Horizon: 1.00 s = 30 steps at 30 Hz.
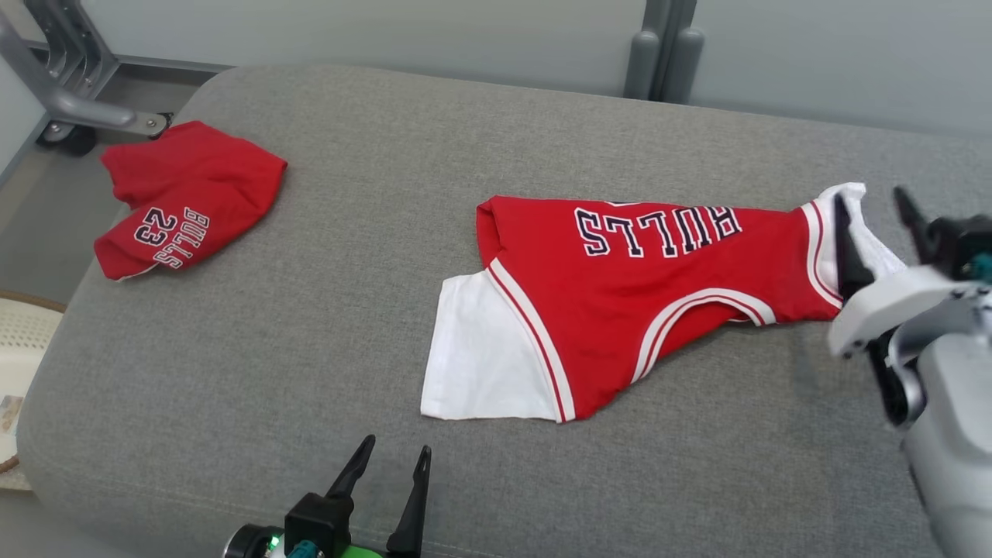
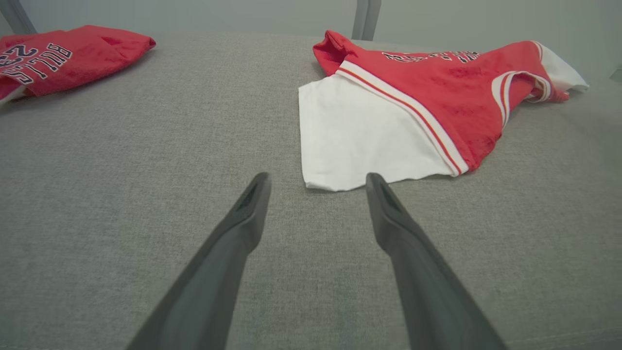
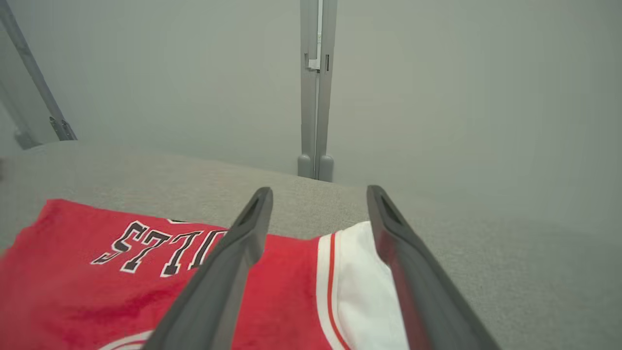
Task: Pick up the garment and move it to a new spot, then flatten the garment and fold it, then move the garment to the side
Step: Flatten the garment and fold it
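Spanning nearly the whole head view is the grey cushion [image 1: 310,349], and everything sits on it. The garment [image 1: 635,310] is a red BULLS jersey with white sleeves, mostly flat but rumpled. It runs from just ahead and right of the left hand [image 1: 394,451] across to the right hand [image 1: 880,225]. The far white sleeve [image 1: 852,205] ends at the right hand's fingers, and one finger overlaps the sleeve edge in the head view. In the right wrist view that sleeve lies below and between the fingers. Right hand is spread wide, nothing pinched. The near white sleeve [image 2: 350,131] lies just ahead of the left hand, slightly to its right, and looks clear of the fingertips in the head view. Left hand is also spread wide and empty, low over the cushion's near edge. A second red jersey [image 1: 186,194], bunched up, sits well off to the left hand's far left. A pale basket [image 1: 23,333] rim shows past the cushion's left edge.
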{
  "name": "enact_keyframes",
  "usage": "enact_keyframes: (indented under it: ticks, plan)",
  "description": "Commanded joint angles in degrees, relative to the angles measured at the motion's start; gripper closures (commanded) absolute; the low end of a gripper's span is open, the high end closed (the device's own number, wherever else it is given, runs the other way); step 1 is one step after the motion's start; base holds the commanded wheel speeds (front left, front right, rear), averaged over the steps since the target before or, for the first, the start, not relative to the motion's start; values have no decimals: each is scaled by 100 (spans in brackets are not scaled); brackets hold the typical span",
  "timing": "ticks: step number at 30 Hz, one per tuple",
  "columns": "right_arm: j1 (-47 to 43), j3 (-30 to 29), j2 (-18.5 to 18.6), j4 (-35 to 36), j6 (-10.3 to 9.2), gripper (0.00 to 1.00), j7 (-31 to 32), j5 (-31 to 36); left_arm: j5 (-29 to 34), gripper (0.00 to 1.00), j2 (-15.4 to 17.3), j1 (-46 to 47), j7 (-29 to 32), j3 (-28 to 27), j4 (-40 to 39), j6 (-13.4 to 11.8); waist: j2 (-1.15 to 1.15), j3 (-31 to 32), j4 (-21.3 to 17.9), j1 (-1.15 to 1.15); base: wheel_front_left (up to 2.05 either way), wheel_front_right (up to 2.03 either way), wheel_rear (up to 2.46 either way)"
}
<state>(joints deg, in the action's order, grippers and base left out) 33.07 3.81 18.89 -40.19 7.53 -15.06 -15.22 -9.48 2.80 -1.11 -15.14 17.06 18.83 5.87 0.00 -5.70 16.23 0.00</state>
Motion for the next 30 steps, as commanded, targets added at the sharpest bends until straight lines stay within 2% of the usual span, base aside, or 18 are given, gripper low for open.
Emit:
enact_keyframes:
  ticks: [1,7,10,13,16,23,25,27,28,29,30]
  plan:
    - [-319,188,-109,152,-8,0,-15,-128,-23,0,19,2,-2,12,11,-16,0,92,-122,0,0,0,0]
    - [-1214,1310,-469,676,-8,0,-15,-835,-40,0,19,-38,-2,34,39,-2,0,137,-196,0,0,0,0]
    - [-1487,1997,-517,795,-8,0,-15,-1192,-48,0,19,-39,-2,63,52,14,0,119,-166,0,0,0,0]
    - [-1586,2438,-527,802,-9,0,-15,-1532,-53,0,19,-12,-2,77,67,18,0,77,-89,0,0,0,0]
    - [-1524,2659,-543,708,-9,0,-15,-1739,-58,0,19,19,-2,93,67,29,0,32,12,0,0,0,0]
    - [-1361,2739,-595,457,-8,0,-16,-1939,-80,0,19,0,-2,84,35,54,0,-47,219,0,0,0,0]
    - [-1345,2785,-601,396,-8,15,-16,-1973,-81,0,18,-15,-2,68,32,59,0,-69,263,0,0,0,0]
    - [-1329,2837,-589,350,-8,42,-16,-2009,-95,0,18,-27,-2,63,14,55,0,-88,285,0,0,0,0]
    - [-1312,2862,-575,345,-8,51,-16,-2025,-99,0,18,-28,-2,63,7,54,0,-100,291,0,0,0,0]
    - [-1297,2884,-564,333,-8,56,-16,-2050,-100,0,18,-28,-2,67,1,58,0,-110,292,0,0,0,0]
    - [-1289,2899,-555,316,-8,57,-16,-2062,-110,0,18,-28,-2,70,-6,62,0,-118,289,0,0,0,0]
